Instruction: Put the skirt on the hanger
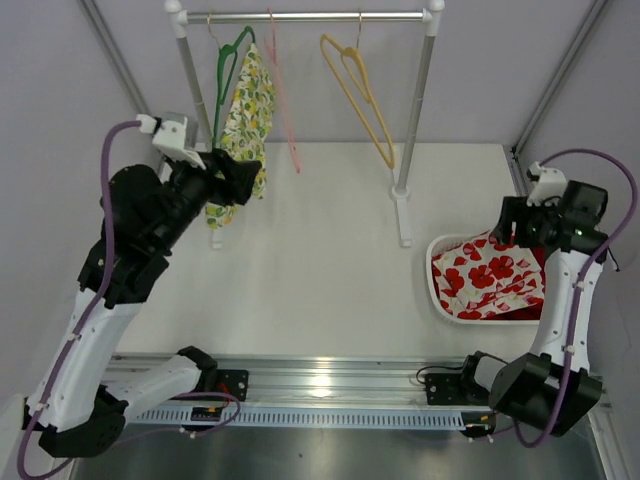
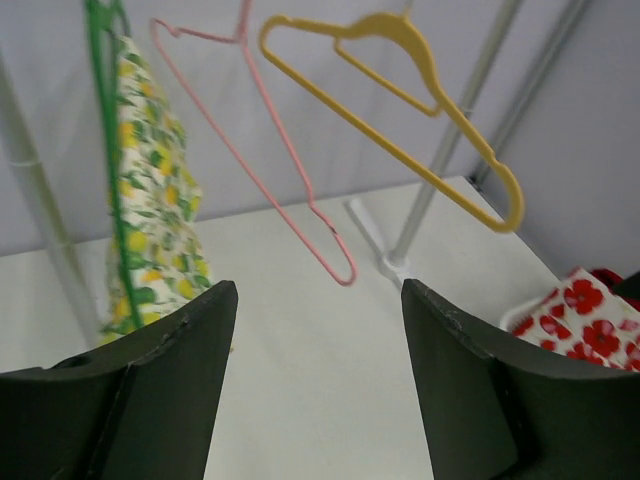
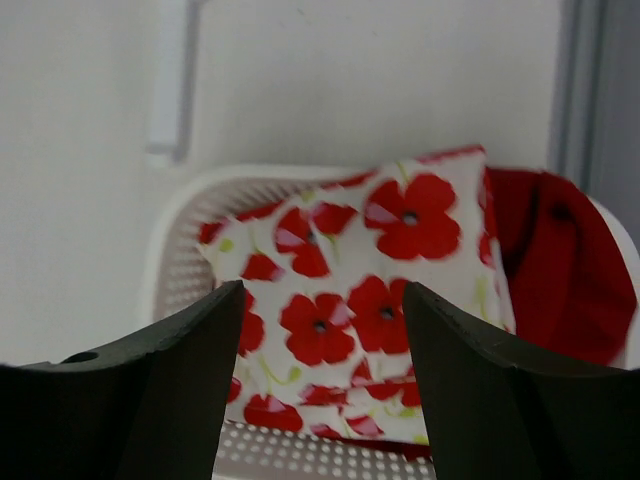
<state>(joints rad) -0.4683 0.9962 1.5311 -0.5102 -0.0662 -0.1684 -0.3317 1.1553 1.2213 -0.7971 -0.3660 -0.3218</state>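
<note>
A lemon-print skirt (image 1: 245,110) hangs from a green hanger (image 1: 228,70) at the left end of the rail; it also shows in the left wrist view (image 2: 155,200). My left gripper (image 1: 245,172) hovers just in front of its lower part, open, nothing between its fingers (image 2: 318,300). A white cloth with red poppies (image 1: 490,280) lies in a white basket (image 1: 437,290) at the right. My right gripper (image 1: 510,225) hangs over it, open and empty (image 3: 322,295), the poppy cloth (image 3: 380,260) showing between its fingers.
A pink hanger (image 1: 283,95) and a yellow hanger (image 1: 360,95) hang bare on the rail. The rack's right post (image 1: 412,120) stands on the table. A plain red cloth (image 3: 560,260) lies under the poppy cloth in the basket.
</note>
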